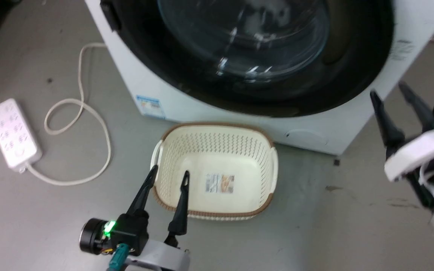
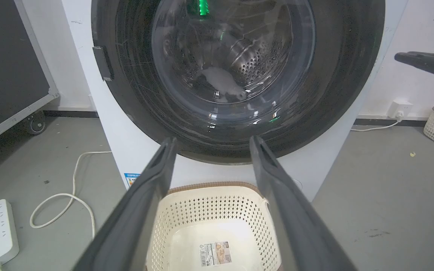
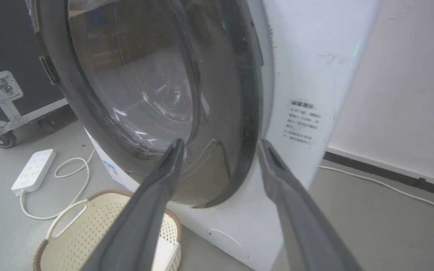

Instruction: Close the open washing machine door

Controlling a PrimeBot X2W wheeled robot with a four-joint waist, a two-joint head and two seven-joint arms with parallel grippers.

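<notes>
In the head view, the washing machine door [image 1: 243, 45] sits at the top, its black rim lying flat against the white washer [image 1: 164, 98]. On the floor in front stands a cream basket [image 1: 217, 125]. The left claw [image 1: 170, 172] hangs over the basket's near left rim, fingers wide and holding nothing. The right claw [image 1: 387, 90] is at the right, near the washer's corner, also wide and empty. A power strip [image 1: 11, 131] lies far left.

In the left wrist view, the left claw [image 2: 213, 140] points at the lower rim of the door [image 2: 236, 67], apart from it; the steel drum shows through the glass. The basket [image 2: 209, 186] is below.

In the right wrist view, the right claw [image 3: 221, 142] stands wide beside the door [image 3: 145, 94], which is seen from the side and rests against the washer [image 3: 307, 75].
</notes>
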